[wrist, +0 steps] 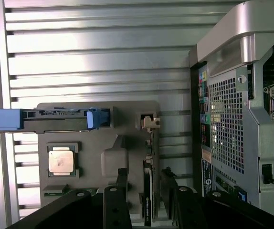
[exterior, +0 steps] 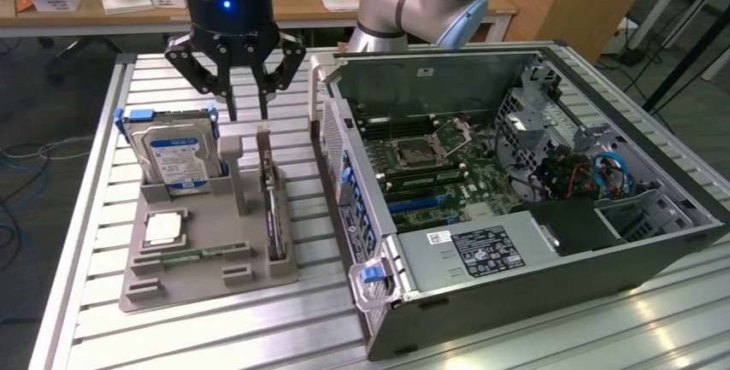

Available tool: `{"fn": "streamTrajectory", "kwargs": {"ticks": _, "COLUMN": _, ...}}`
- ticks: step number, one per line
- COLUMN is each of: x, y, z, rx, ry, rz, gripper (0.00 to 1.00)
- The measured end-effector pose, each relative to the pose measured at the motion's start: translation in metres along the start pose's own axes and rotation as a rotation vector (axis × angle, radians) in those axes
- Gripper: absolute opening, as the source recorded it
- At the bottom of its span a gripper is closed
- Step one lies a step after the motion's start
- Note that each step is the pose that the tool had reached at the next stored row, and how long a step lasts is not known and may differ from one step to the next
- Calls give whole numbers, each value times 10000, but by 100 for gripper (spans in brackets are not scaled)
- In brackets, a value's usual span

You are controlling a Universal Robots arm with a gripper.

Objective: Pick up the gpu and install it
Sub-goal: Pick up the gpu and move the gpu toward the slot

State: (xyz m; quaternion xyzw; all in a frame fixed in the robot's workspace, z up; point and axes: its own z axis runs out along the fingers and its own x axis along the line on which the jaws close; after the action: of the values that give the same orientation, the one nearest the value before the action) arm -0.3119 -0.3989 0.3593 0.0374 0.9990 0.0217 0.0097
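The gpu (exterior: 272, 203) stands on edge in a slot of the grey holder tray (exterior: 205, 289), a thin dark card with its silvery bracket at the far end. In the wrist view the gpu (wrist: 148, 195) appears edge-on, running between my two fingers. My gripper (exterior: 246, 116) hangs open above the card's far end, not touching it. In the wrist view my gripper (wrist: 145, 171) has one dark finger on each side of the card's line. The open computer case (exterior: 514, 182) lies on its side to the exterior view's right of the tray, its motherboard (exterior: 428, 161) exposed.
A silver hard drive (exterior: 171, 152) with blue rails stands in the tray at the exterior view's left of the gpu. A processor chip (exterior: 163, 229) and a green memory stick (exterior: 191, 256) lie nearer the tray's front. The case wall (wrist: 225, 124) rises close beside the tray.
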Motion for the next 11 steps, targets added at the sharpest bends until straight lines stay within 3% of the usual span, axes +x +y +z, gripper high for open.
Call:
{"fn": "streamTrajectory", "kwargs": {"ticks": 7, "x": 0, "y": 0, "z": 0, "rx": 0, "ry": -1, "rz": 0, "gripper": 43}}
{"fn": "streamTrajectory", "kwargs": {"ticks": 8, "x": 0, "y": 0, "z": 0, "rx": 0, "ry": 0, "rz": 0, "gripper": 49}}
{"fn": "streamTrajectory", "kwargs": {"ticks": 11, "x": 0, "y": 0, "z": 0, "rx": 0, "ry": 0, "rz": 0, "gripper": 49}}
